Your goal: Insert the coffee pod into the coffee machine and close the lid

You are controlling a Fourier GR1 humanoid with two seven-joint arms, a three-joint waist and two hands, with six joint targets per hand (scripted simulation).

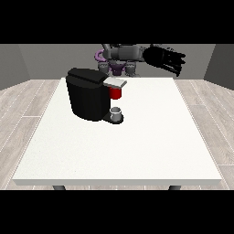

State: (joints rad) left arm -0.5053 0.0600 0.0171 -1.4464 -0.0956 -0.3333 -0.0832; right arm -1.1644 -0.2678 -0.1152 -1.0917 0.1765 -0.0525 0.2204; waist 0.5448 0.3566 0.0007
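My hand at the view's right (165, 59) is raised above the far edge of the tabletop (151, 137), its fingers spread and fairly straight, holding nothing. I cannot find my other hand in this view; my torso (119, 57) shows behind the far edge, beside the raised hand, toward the view's left.

The coffee machine (87, 93) stands on the tabletop below my hand and off toward the view's left, well apart from it. Its grey lid (114, 82) sits at the top of its front, on the side nearer my hand, roughly level. A red part (116, 93), which may be the coffee pod, shows directly under that lid, well apart from my hand. Under it a small grey cup (116, 112) rests on the machine's black base.
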